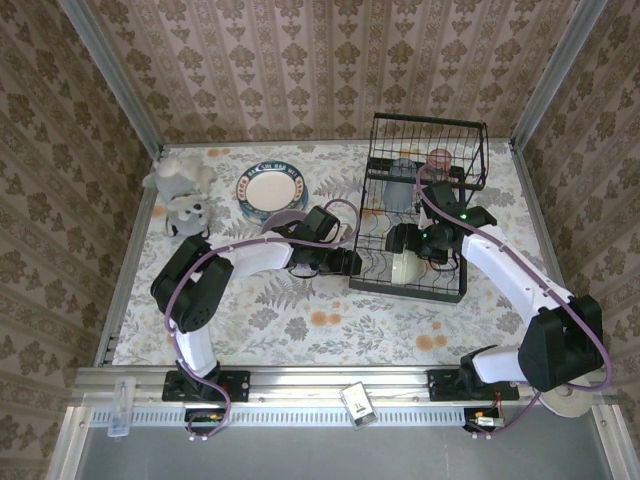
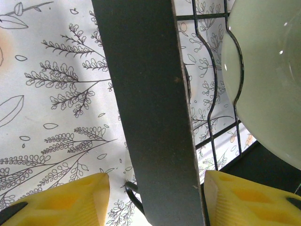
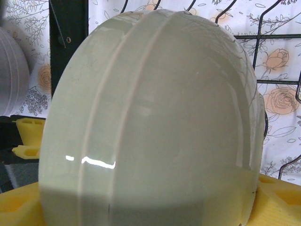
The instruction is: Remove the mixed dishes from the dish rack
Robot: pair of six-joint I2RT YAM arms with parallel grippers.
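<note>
One broad floral tablecloth (image 1: pixel 330 320) carries everything, operator. On its right half you have the dish rack (image 1: pixel 400 292): black wire, two tiers, upper shelf at the back.

Your left gripper (image 2: pixel 155 175) is at the rack's left edge. Its yellow fingers (image 2: pixel 70 200) are apart and straddle a flat black bar (image 2: pixel 155 117) of the frame. There's a sliver of daylight on one side, so nothing is pinched.

Your right gripper (image 3: pixel 150 188) is down in the lower tier. Its fingers (image 3: pixel 277 197) are spread wide on either side of the pale green bowl (image 3: pixel 155 117), right up against it. Whether they press on it, I cannot tell. That bowl sits near the rack's front, its rounded back to the wrist camera, glossy and ribbed.

Out on the cloth left of the rack lies the round plate (image 1: pixel 270 188), white centre, dark teal patterned rim. Just past the rack's upright, your right wrist view catches the curve of the lavender bowl (image 3: pixel 8 70).

Up on the shelf, the bluish cup (image 1: pixel 402 170) sits left of the pink cup (image 1: pixel 440 160). Far left you have a white plush toy (image 1: pixel 178 172) behind a grey plush toy (image 1: pixel 190 213). On the front rail sits a small white tag (image 1: pixel 357 403), print too small to read.
</note>
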